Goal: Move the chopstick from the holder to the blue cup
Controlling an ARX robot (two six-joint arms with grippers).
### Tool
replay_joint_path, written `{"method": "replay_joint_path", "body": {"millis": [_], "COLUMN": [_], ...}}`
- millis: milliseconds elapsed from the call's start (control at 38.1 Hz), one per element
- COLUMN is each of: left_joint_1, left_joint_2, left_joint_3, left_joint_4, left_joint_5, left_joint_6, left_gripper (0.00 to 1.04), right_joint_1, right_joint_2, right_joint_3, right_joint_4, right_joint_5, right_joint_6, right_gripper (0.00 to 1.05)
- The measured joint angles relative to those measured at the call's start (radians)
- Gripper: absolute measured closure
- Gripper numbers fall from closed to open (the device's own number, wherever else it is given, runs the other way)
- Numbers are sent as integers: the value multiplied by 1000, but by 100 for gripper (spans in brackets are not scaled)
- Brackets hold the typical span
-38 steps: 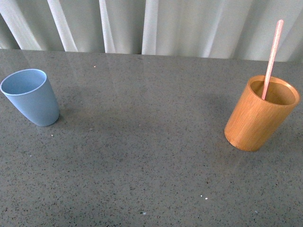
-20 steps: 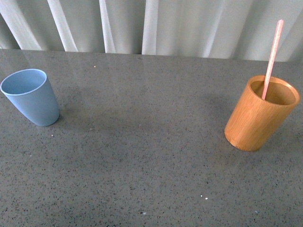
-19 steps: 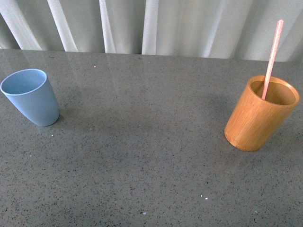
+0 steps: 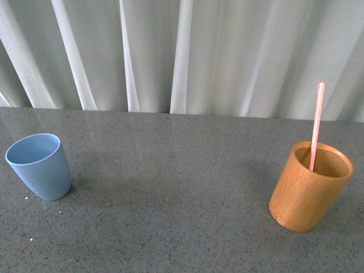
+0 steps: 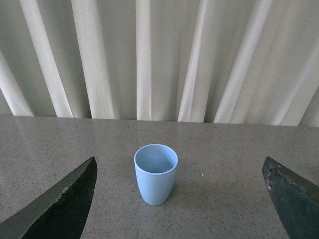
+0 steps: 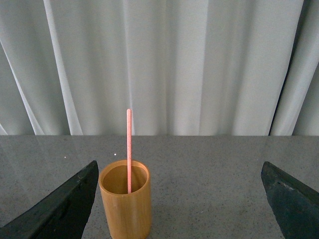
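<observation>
- Neither arm shows in the front view; each claw appears only in its own wrist view.
- Of the left claw only two dark fingers can be seen, both cut off by the picture's edge. They stand wide apart and grip nothing. The blue cup stands ahead of the gap, clear of both.
- The right claw likewise shows only two dark finger wedges, cut off at the edge, spread wide and holding nothing.
- The chopstick has its lower end hidden inside the holder. Where it rests on the bottom or wall cannot be told.
- In the right wrist view the holder's base is cut off by the picture's edge.
- The holder, an orange-brown wooden cylinder with thick walls, stands upright on the grey speckled table, toward 4 o'clock in the front view.
- It holds the single pale pink chopstick, which rises well above the rim. Its free end points between 12 and 1 o'clock.
- The blue cup stands upright toward 8 o'clock in the front view, well apart from the holder. Its mouth is open, and only smooth blue wall shows inside.
- A white pleated curtain hangs behind the table's far edge, at 12 o'clock.
</observation>
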Motion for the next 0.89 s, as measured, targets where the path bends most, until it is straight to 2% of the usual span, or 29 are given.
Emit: {"method": "replay_joint_path", "body": {"millis": [526,604,657,788,893], "left_joint_1": [-4,-129,-153,-93,-13], "left_joint_2": [3,123,210,404,583], "left_joint_3": [1,48,57,131,223], "left_joint_4": [-3,-123,-103,3,57], "left_joint_5": [-8,-370,-459,-406,-322], "left_joint_6": [-1,-44,-52,-55,-44], "left_gripper": [7,7,7,7,7], "right_joint_1": [0,0,1,1,1], "right_joint_2": [0,0,0,0,0], "right_joint_3": [0,0,0,0,0], "right_joint_4": [0,0,0,0,0], "right_joint_5": [0,2,0,0,0], "right_joint_6": [0,0,0,0,0], "right_gripper": [10,10,10,10,10]}}
